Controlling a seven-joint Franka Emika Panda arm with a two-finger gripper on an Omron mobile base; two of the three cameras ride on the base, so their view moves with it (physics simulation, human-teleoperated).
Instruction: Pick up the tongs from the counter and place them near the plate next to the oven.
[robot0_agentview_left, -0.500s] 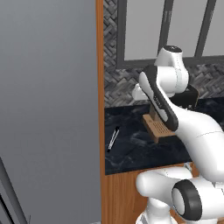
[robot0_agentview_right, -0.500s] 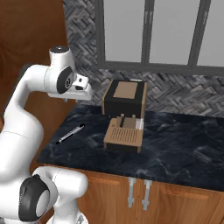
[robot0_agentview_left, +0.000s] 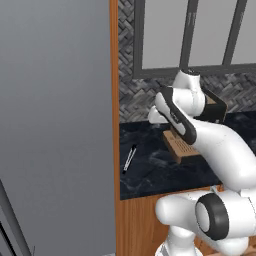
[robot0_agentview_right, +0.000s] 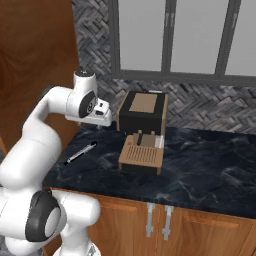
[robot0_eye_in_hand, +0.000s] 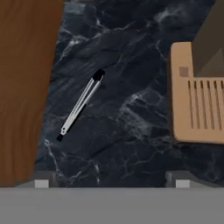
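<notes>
Tongs (robot0_eye_in_hand: 80, 105) on veined black counter (robot0_eye_in_hand: 131, 131)

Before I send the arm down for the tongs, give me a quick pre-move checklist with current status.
1. Tongs lying free on the counter, nothing on them: ok.
2. Tongs centred between the fingertips: not ok, they lie off toward the wooden panel.
3. Gripper open wide enough: ok in the hand view.
4. Gripper down at the counter: not ok, it is well above.
5. Clearance from the coffee machine tray: ok.
6. Plate and oven located: cannot tell.
</notes>
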